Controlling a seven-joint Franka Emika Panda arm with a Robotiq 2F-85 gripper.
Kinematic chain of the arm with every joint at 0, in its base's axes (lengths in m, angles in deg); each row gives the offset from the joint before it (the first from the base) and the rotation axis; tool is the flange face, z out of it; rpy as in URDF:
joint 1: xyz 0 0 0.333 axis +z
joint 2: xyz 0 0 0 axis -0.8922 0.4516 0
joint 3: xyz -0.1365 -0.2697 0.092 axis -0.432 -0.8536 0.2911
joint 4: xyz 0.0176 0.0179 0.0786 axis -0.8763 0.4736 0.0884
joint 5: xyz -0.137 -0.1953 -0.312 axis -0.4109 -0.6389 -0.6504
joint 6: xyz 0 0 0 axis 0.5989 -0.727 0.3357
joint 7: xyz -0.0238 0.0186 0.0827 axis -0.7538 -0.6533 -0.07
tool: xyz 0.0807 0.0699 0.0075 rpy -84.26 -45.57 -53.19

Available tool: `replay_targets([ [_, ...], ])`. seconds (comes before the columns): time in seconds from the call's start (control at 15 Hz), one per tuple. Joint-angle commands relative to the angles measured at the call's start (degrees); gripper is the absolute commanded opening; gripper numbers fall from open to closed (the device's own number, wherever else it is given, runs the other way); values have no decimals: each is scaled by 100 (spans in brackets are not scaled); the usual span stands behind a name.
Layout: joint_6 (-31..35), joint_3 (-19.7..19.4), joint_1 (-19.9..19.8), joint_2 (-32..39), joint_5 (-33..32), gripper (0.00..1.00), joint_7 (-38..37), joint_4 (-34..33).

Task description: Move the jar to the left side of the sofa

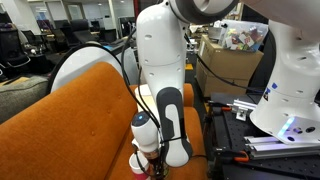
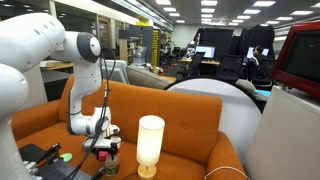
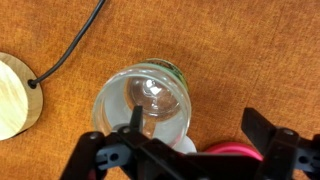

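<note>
Hovering over jar [image 1: 138,162] on sofa [image 1: 80,100] seat near lamp [image 2: 150,140], gripper [image 1: 150,152] fingers [image 3: 262,130] spread apart, probably to close around it.

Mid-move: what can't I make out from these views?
Jar body: wrist view shows only its top; gripper hides it in an exterior view.
Pink object: cut off by wrist view's bottom edge, partly behind gripper.
Whether gripper touches jar: too small in both exterior views.
</note>
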Motion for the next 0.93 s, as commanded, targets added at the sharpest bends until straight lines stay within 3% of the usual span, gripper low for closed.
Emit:
replay_targets([
  [0.0,-60,-70,38,246,-68,100,-132,-292],
  [0.07,-76,-56,12,305,-65,95,-129,-354],
  [0.2,-87,-73,-9,426,-53,70,-147,-481],
  [0.27,-92,-86,-21,475,-46,68,-165,-533],
  [0.87,-75,-193,-67,610,-29,6,-289,-702],
])
